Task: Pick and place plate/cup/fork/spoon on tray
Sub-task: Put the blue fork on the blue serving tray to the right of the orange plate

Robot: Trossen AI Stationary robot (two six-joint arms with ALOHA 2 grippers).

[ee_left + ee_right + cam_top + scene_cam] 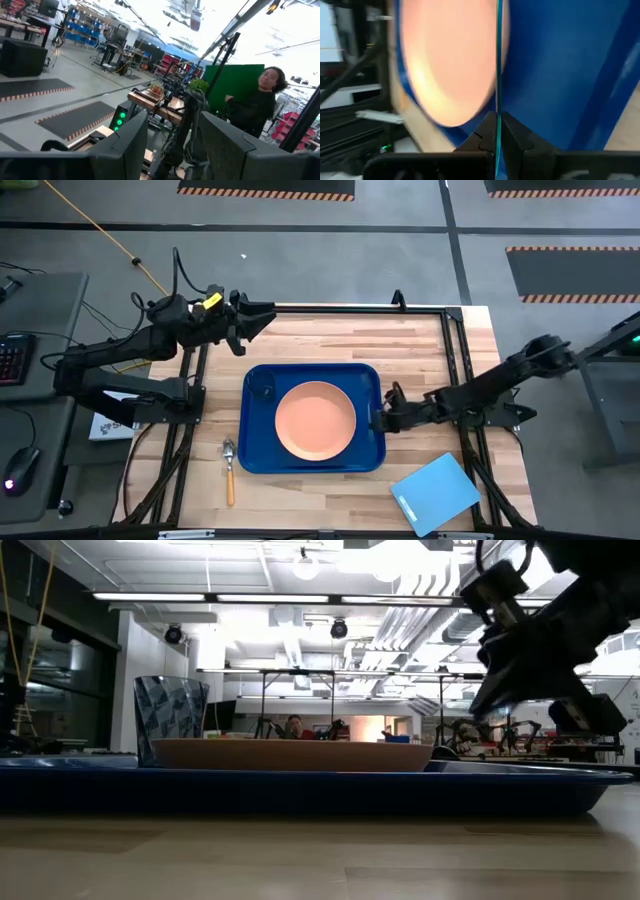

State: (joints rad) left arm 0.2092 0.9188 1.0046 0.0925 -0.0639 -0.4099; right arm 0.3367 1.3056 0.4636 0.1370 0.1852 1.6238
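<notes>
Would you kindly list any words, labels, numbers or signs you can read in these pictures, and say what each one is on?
None can be read.
The white sheet beside the left arm's base carries dark print, too small to read.
The tray, plate, spoon and light-blue board show no lettering.

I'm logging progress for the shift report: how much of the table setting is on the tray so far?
Done: the plate and the cup sit in the tray. In hand: the fork is being carried; the right gripper is shut on it, and the left gripper is open, up by the table's far edge. Left: the spoon lies on the wood beside the tray.
</notes>
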